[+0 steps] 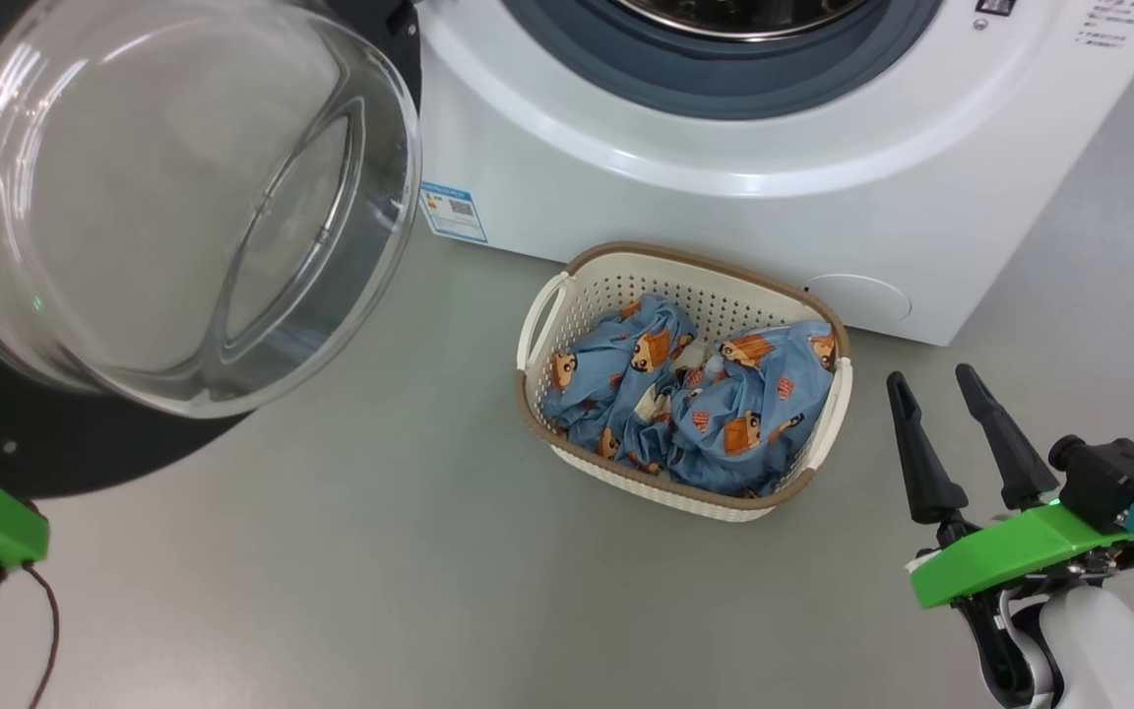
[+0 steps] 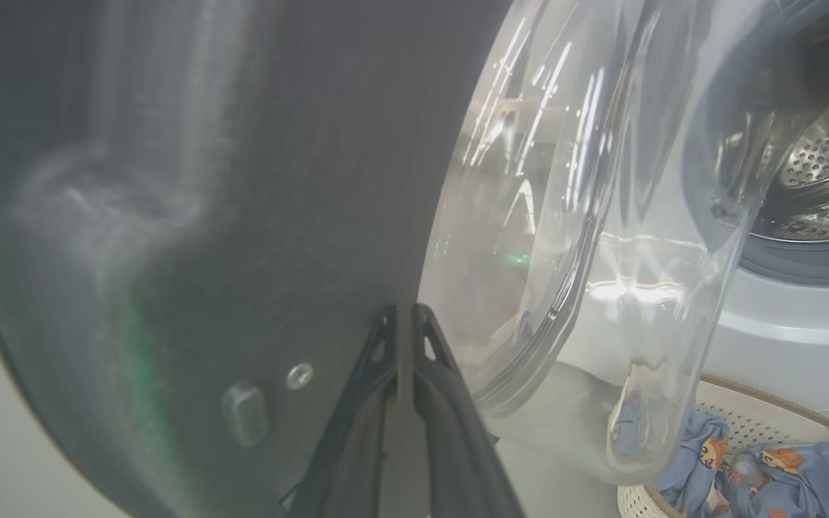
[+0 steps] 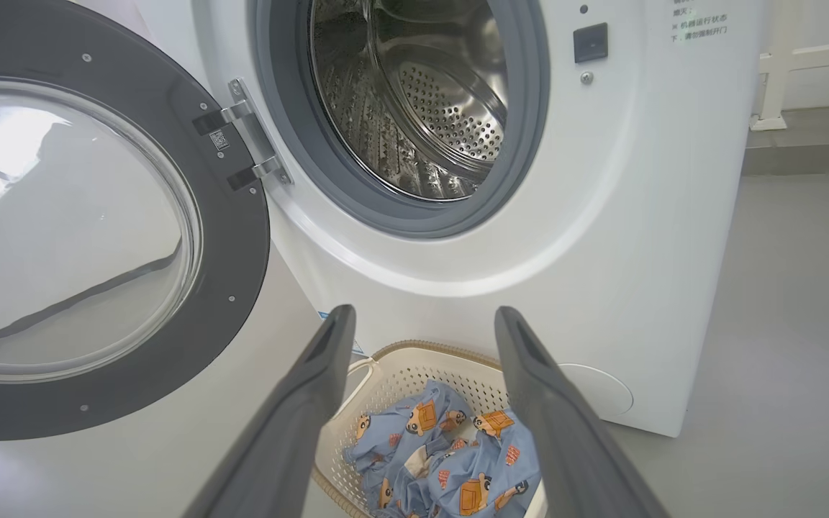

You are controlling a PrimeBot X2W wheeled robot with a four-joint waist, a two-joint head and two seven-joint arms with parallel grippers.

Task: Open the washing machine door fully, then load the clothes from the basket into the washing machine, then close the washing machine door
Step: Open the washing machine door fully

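- Clothes (image 1: 685, 394) are your next job: a crumpled heap of light blue printed fabric lying in the basket (image 1: 705, 258). It sits ahead of and below your right gripper (image 1: 931, 376), a little to its left. In the right wrist view the heap shows between the two fingers.
- Expect them to handle soft, light and limp. They will drape and trail, and one pinch may drag a second garment up with the first.
- Take hold on a raised fold at the top of the heap, on the hump nearest the gripper, rather than digging down to the perforated wall.
- Your right gripper stands wide apart and holds nothing, near the basket but clear of its rim.
- That basket looks like light plastic and could slide on the smooth floor (image 1: 331, 551) if you nudge it sideways, so come down from above.
- Beyond it stands the washing machine (image 1: 724, 226), with the drum (image 3: 443, 108) above and past the fingertips. Lift high enough for trailing cloth to clear the grey rubber ring (image 3: 529, 144).
- To the left, the washing machine door (image 1: 85, 453) hangs swung out, which looks open enough for loading.
- Your left gripper (image 2: 404, 309) has its fingers pressed together on nothing, close against the door's black rim. Whether they touch it, you cannot tell.
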